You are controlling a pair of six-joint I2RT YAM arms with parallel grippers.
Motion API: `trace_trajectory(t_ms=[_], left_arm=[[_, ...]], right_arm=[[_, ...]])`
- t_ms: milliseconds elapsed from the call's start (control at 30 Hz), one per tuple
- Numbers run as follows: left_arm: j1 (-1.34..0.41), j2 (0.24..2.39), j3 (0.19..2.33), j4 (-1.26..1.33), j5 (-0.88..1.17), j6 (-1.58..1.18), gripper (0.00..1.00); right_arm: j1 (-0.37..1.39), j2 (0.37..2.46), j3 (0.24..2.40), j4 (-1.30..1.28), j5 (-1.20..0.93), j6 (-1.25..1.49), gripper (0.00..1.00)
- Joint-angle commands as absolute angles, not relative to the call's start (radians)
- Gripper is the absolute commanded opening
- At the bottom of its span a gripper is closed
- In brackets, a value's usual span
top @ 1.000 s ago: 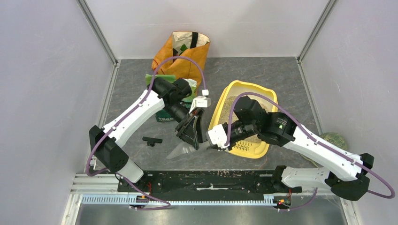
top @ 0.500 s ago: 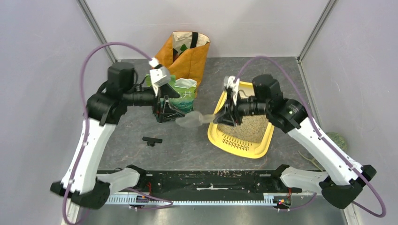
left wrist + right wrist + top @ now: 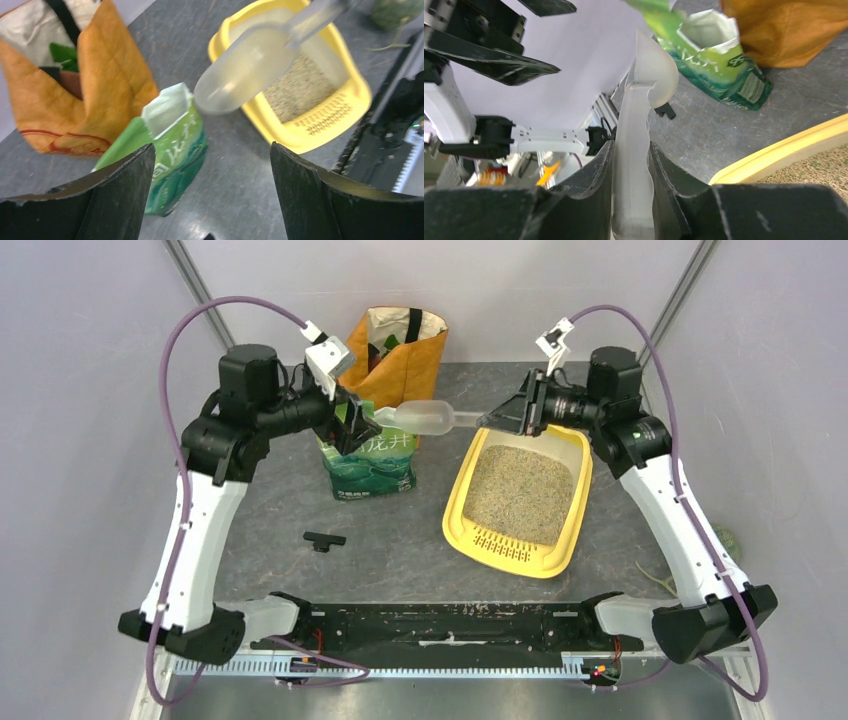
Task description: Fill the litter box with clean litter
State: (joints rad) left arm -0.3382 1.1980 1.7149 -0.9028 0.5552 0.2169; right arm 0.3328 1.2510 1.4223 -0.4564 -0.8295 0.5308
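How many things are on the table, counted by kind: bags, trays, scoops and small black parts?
Bags: 2 (orange bag, green litter bag)
Trays: 1 (yellow litter box)
Scoops: 1 (translucent scoop, held up in the air, not lying on the table)
Small black parts: 1 (small black part)
Total: 5

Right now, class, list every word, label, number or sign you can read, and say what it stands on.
Green litter bag, front: two large white characters, "龙井".
Same bag, bottom edge: small white print, too small to read.
Same bag, right wrist view: round white emblem and pale label, too blurred to read.
Orange bag, litter box, scoop: no text visible.
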Motion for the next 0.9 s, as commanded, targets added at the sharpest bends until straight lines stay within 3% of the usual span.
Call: trace_trajectory(t_ms=[0, 167, 367, 667, 867], left_arm=[[-0.239, 1.268, 1.783, -0.973, 0.539, 0.447, 0.90], [-0.081, 1.389, 1.906, -1.066, 0.703, 0.745, 0.89], [-0.049, 1.581, 2.080, -1.304, 0.797, 1.052, 0.84], [-0.058, 1.701, 2.068, -1.324, 0.731, 1.200, 0.81], [-0.071, 1.705, 2.027, -1.316, 0.698, 1.245, 0.77]], right_arm=[[0.226, 1.269, 1.487, -0.396, -0.894, 0.670, 0.00], [0.190, 1.348, 1.572, -0.458, -0.894, 0.672, 0.00], [0.190, 1.454, 1.707, -0.644, -0.851, 0.544, 0.00], [0.201, 1.586, 1.812, -0.708, -0.826, 0.512, 0.00], [0.182, 1.552, 1.803, -0.760, -0.773, 0.464, 0.00]])
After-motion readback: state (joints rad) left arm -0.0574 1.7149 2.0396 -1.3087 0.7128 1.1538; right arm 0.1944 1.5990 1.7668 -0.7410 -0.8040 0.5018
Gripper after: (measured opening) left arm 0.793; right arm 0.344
